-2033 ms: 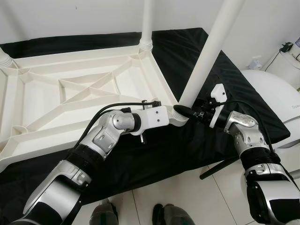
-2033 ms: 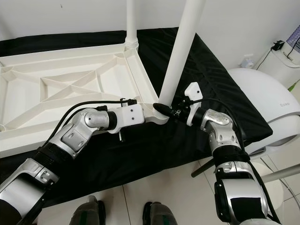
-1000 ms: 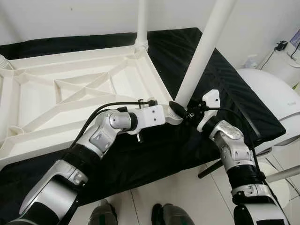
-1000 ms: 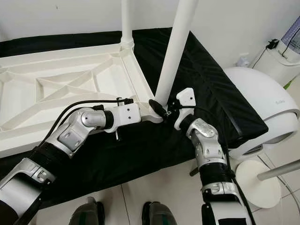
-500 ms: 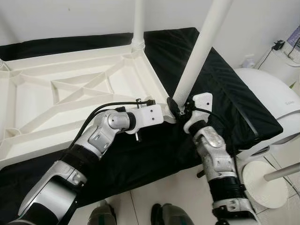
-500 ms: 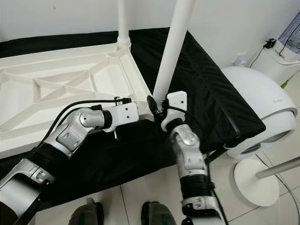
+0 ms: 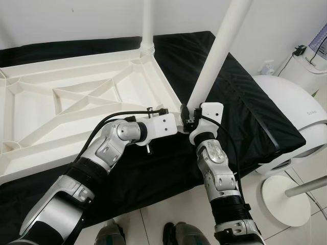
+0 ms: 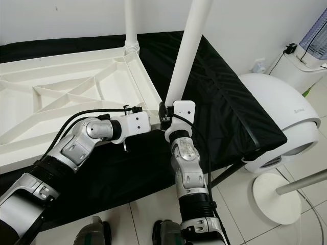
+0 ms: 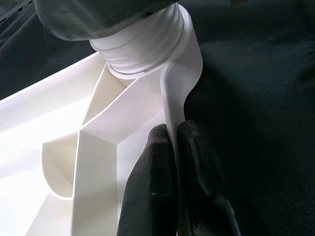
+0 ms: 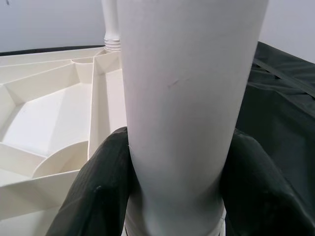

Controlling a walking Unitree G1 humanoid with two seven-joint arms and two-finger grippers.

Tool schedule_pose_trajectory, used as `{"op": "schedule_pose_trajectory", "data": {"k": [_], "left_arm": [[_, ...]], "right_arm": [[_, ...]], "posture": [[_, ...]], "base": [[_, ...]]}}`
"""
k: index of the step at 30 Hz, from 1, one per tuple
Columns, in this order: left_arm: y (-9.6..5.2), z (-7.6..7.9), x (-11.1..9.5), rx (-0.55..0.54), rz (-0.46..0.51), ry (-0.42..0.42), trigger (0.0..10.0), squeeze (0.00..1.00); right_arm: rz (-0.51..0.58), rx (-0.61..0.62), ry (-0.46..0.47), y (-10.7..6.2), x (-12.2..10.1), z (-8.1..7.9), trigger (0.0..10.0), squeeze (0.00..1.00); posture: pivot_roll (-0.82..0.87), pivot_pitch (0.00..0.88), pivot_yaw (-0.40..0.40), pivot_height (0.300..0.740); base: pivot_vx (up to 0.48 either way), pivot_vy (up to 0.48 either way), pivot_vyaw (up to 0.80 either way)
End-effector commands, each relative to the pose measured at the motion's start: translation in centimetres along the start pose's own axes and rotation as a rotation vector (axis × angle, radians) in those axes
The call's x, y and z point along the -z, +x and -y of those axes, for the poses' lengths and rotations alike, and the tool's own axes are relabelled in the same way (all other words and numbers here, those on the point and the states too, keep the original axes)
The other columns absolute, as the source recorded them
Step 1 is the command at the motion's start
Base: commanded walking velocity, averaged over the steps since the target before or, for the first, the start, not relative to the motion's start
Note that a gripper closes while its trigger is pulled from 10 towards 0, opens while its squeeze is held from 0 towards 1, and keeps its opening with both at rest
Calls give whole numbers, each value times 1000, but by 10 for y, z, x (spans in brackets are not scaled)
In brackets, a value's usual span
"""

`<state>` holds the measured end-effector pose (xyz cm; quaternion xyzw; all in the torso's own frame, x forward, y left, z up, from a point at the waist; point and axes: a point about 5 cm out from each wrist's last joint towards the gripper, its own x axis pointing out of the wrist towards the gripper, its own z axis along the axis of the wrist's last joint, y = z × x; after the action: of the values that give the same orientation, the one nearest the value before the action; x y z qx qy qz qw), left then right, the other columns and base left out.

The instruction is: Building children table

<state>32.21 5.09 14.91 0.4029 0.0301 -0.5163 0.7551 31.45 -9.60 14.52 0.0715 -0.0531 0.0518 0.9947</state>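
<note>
Black cloth (image 7: 255, 112) under upturned table (image 7: 76, 102); right hand (image 10: 172, 196) gripping leg (image 7: 214, 56), left hand (image 9: 174, 162) pinching rim (image 9: 170, 103)

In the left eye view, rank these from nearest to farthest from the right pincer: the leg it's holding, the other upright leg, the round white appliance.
1. Held leg: clasped at its base by the right pincer.
2. Other upright leg: at the tabletop's far corner.
3. Round white appliance: on the robot's right, past the black cloth.
</note>
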Motion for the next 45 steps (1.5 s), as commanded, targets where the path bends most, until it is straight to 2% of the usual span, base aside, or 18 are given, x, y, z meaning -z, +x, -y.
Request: {"op": "schedule_pose_trajectory", "data": {"k": [1,3,4,5,6,7,8,13,24,25,26,27,30,33,35,39,43,45], "left_arm": [[7,17,-12,108,45,58,10000,0],[8,17,-12,108,46,58,10000,0],[8,17,-12,109,46,57,10000,0],[8,17,-12,109,47,57,10000,0],[8,17,-12,109,47,57,10000,0],[8,17,-12,109,47,57,10000,0],[8,18,-12,109,48,56,10000,0],[8,18,-13,109,48,54,10000,0],[8,14,-13,99,47,51,10000,0],[8,14,-13,97,47,51,10000,0],[8,13,-13,95,47,51,10000,0],[8,13,-13,95,47,51,10000,0],[8,10,-14,88,48,52,10000,0],[8,10,-14,87,48,53,10000,0],[8,9,-14,86,48,53,10000,0],[8,9,-14,85,49,53,10000,0],[8,8,-15,84,52,53,10000,0],[8,8,-16,84,52,53,10000,0]], "right_arm": [[-74,81,43,-4,14,11,10000,0],[-69,89,38,-4,13,13,10000,0],[-68,91,41,-4,13,13,10000,75],[-69,91,44,-4,13,14,10000,75],[-68,99,36,-4,13,14,10000,494],[-68,99,36,-4,13,14,10000,494],[-67,91,47,-4,13,14,10000,1000],[-37,29,81,-6,8,15,10000,1000],[10,-152,26,-7,0,25,10000,1000],[13,-184,17,-7,-1,27,10000,776],[14,-226,3,-7,-2,30,10000,0],[14,-226,3,-7,-2,30,10000,0],[17,-370,-49,-7,-6,37,10000,0],[19,-409,-59,-7,-8,40,10000,0],[26,-507,-86,-6,-12,47,10000,0],[28,-544,-102,-4,-16,53,10000,0],[9,-633,-133,4,-24,69,10000,0],[0,-649,-150,6,-25,71,10000,0]], "posture": [[-5,51,-60,740],[-5,52,-61,740],[-6,54,-61,740],[-6,54,-61,740],[-6,56,-61,740],[-6,56,-61,740],[-6,56,-61,740],[-8,65,-62,740],[-15,68,-62,740],[-15,68,-60,740],[-17,69,-58,740],[-17,69,-58,740],[-19,70,-56,740],[-20,71,-54,740],[-22,71,-52,740],[-23,70,-52,740],[-21,72,-49,740],[-21,73,-49,740]], "base": [[0,0,0],[0,0,0],[0,0,0],[0,0,0],[0,0,0],[0,0,0],[0,0,0],[0,0,0],[0,0,0],[0,0,0],[0,0,0],[0,0,0],[0,0,0],[0,0,0],[0,0,0],[0,0,0],[0,0,0],[0,0,0]]}}
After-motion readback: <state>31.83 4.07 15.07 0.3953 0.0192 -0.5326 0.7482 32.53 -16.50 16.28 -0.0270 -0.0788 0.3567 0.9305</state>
